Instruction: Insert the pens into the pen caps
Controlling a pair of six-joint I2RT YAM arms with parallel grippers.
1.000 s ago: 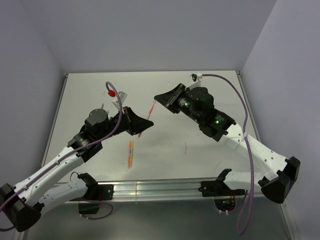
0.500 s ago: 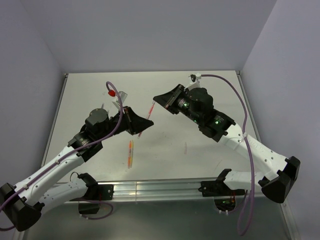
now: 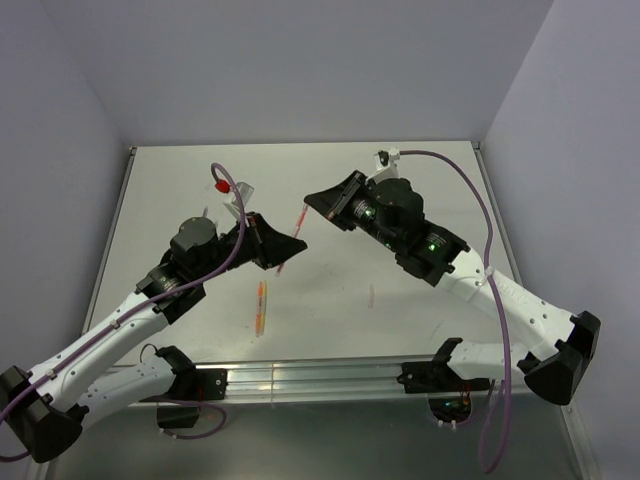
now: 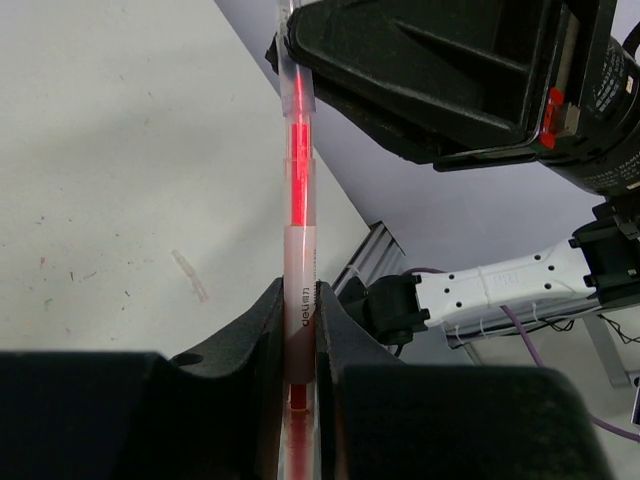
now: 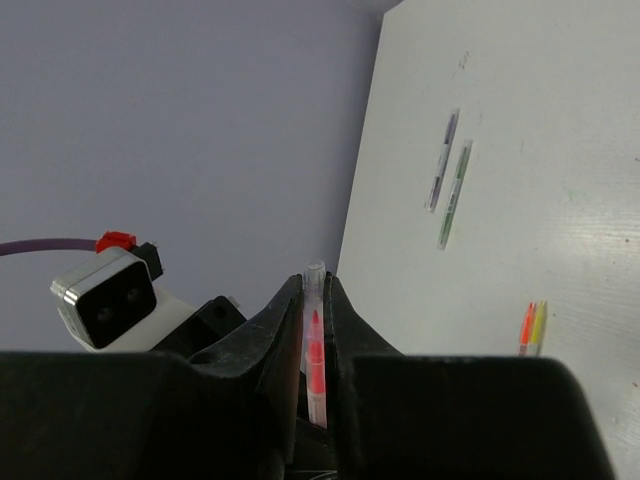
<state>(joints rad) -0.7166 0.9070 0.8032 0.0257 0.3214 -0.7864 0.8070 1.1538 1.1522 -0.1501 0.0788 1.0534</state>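
A red pen [image 4: 299, 170] stands between the fingers of my left gripper [image 4: 298, 292], which is shut on its barrel. The pen's tip sits inside a clear pen cap [image 5: 314, 290], and my right gripper [image 5: 315, 282] is shut on that cap. In the top view the two grippers meet tip to tip above the middle of the table, left gripper [image 3: 293, 243] below, right gripper [image 3: 312, 199] above, with the red pen [image 3: 301, 220] bridging them. An orange and a yellow pen [image 3: 261, 305] lie side by side on the table. A grey pen [image 5: 441, 160] and a green pen [image 5: 455, 195] lie farther off.
A loose clear cap [image 4: 190, 276] lies on the white table [image 3: 400, 170]. A faint pinkish piece [image 3: 371, 296] rests near the front right. Grey walls close in the table on three sides, and a metal rail [image 3: 320, 375] runs along the near edge.
The right arm has shifted very slightly. The pen and cap stay joined between the two grippers, and the left arm has not moved.
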